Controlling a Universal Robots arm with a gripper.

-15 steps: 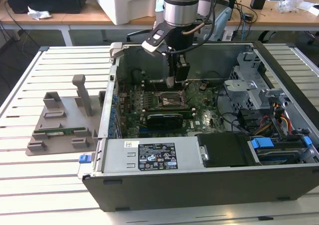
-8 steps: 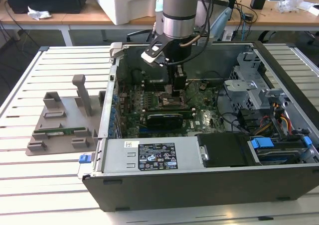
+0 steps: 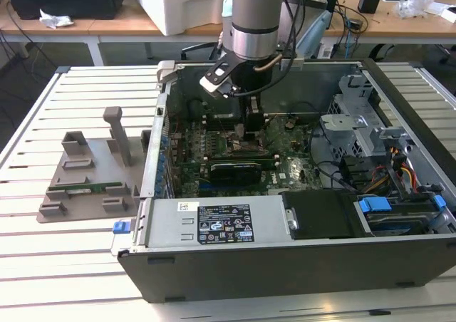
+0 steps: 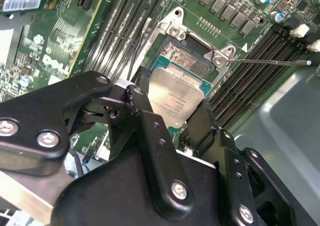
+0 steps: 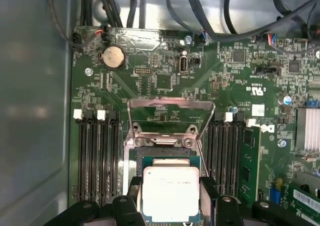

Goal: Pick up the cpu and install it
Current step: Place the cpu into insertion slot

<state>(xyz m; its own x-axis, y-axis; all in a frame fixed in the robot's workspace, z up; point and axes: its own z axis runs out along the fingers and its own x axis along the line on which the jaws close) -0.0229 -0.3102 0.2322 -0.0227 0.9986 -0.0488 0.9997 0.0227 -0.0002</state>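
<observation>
The cpu (image 5: pixel 170 193) is a flat square chip with a silver top and thin green edge. It sits between my two black fingers, and my gripper (image 5: pixel 171 196) is shut on its sides. In the second wrist view the cpu (image 4: pixel 176 97) hangs just over the open socket (image 4: pixel 182 56), partly covering it, with the gripper (image 4: pixel 170 107) around it. The socket's metal load plate (image 5: pixel 170 113) stands raised. In the exterior view my gripper (image 3: pixel 246 126) reaches down into the open computer case (image 3: pixel 285 265), over the middle of the green motherboard (image 3: pixel 285 169).
Empty memory slots (image 5: pixel 97 156) flank the socket on both sides. A black card (image 3: pixel 235 169) lies across the board near the gripper. Cables (image 5: pixel 240 16) and a drive cage (image 3: pixel 356 122) fill the case's right side. A grey holder (image 3: pixel 89 179) with a green memory stick (image 3: pixel 85 189) sits outside the case.
</observation>
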